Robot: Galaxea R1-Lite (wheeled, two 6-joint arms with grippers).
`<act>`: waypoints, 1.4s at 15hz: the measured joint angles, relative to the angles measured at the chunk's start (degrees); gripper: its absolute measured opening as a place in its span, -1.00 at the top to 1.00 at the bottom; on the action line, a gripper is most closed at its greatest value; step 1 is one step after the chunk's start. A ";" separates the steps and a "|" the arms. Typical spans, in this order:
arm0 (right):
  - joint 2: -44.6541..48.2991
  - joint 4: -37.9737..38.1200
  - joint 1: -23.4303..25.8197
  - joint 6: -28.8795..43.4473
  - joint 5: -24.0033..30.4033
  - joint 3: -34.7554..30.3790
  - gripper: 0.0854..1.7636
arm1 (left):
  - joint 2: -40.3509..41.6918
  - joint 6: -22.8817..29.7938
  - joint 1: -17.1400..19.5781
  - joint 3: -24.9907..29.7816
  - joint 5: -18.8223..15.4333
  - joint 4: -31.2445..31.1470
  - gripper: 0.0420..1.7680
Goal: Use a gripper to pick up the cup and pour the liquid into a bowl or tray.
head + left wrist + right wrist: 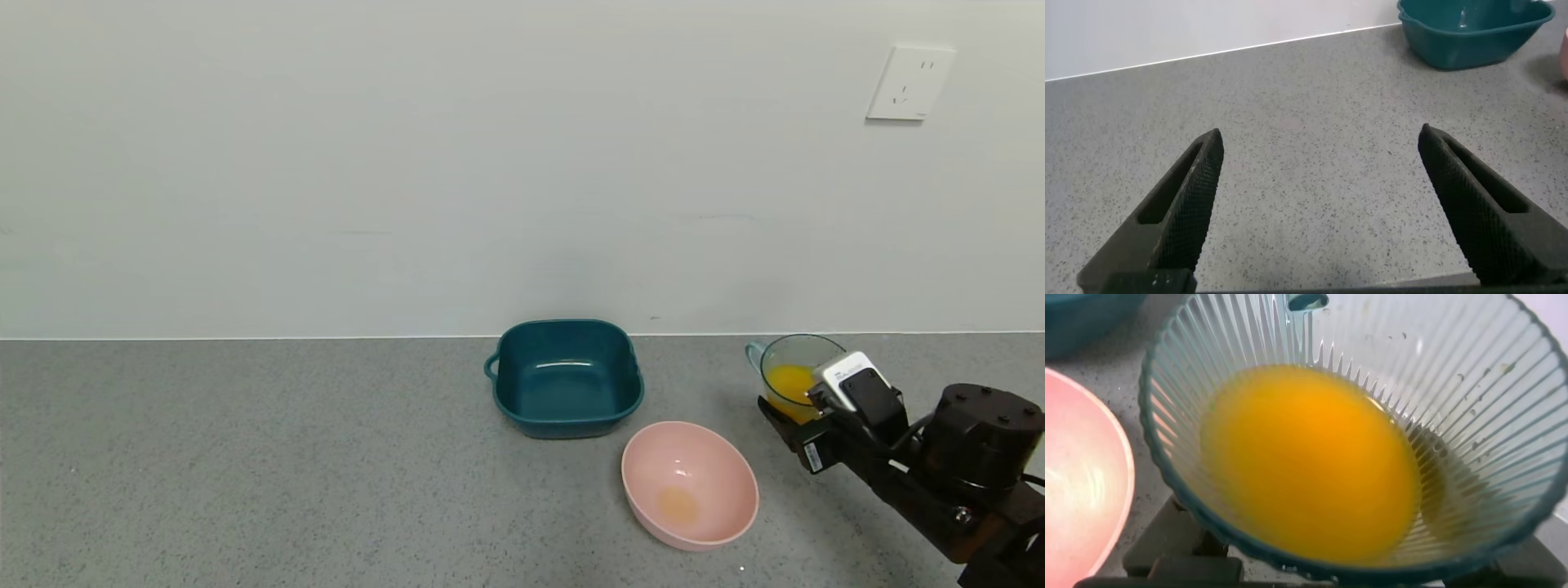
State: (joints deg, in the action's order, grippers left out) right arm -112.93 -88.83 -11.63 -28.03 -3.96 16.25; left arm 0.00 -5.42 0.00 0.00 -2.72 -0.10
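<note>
Holding the small translucent blue-grey ribbed plastic cup [796, 367] at the right of the head frame, the black two-fingered right gripper [796, 420] was clamped around the cup's lower body, its white block and black cable showing just behind the rim. The cup sat slightly above the speckled grey countertop [245, 457], tilted a little toward the frame's left, its side handle pointing to the left. Opaque orange-yellow liquid [790, 381] pooled in its lower part; in the right wrist frame the same liquid [1310, 461] filled the middle of the ribbed cup [1470, 392], with the dark fingers [1167, 547] visible beneath it at the lower edge.

Lower centre-right in the head frame lay the round pale pink plastic bowl [718, 482], upright so its opening faced up, a faint orange stain at its bottom. It was left of the cup and apart from it. Just beyond the bowl, nearer the wall, stood a dark teal square plastic tub [510, 392] with a side handle.

The left gripper [1319, 212] appeared only in its own wrist frame, its two textured black fingers [1188, 204] spread wide over bare countertop, grasping nothing, with the teal tub [1470, 41] in that frame's upper right. A white wall socket [909, 83] sat at the head frame's upper right.
</note>
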 joint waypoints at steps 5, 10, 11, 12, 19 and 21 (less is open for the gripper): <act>0.06 -0.13 -0.38 -4.83 0.06 -0.33 -0.51 | 0.00 0.02 0.00 0.00 0.02 0.00 -0.94; 0.10 -0.13 -0.40 -7.06 0.02 -0.35 -0.51 | 0.00 0.00 0.00 0.00 0.00 0.00 -0.94; 0.12 -0.13 -0.49 -7.52 0.02 -0.35 -0.51 | 0.00 0.00 0.00 0.00 0.02 0.00 -0.94; 0.15 -0.13 -0.63 -7.89 0.05 -0.38 -0.51 | 0.00 0.02 0.00 0.00 0.02 0.00 -0.94; -0.10 0.09 -1.56 -10.75 0.11 -0.44 -0.51 | 0.00 0.00 0.00 0.00 0.00 0.00 -0.94; -0.24 0.06 -1.68 -11.80 0.11 -0.44 -0.51 | 0.00 0.00 0.00 0.00 0.00 0.00 -0.94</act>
State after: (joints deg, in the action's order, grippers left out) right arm -113.18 -88.77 -13.31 -39.83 -3.85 15.81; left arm 0.00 -5.42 0.00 0.00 -2.72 -0.10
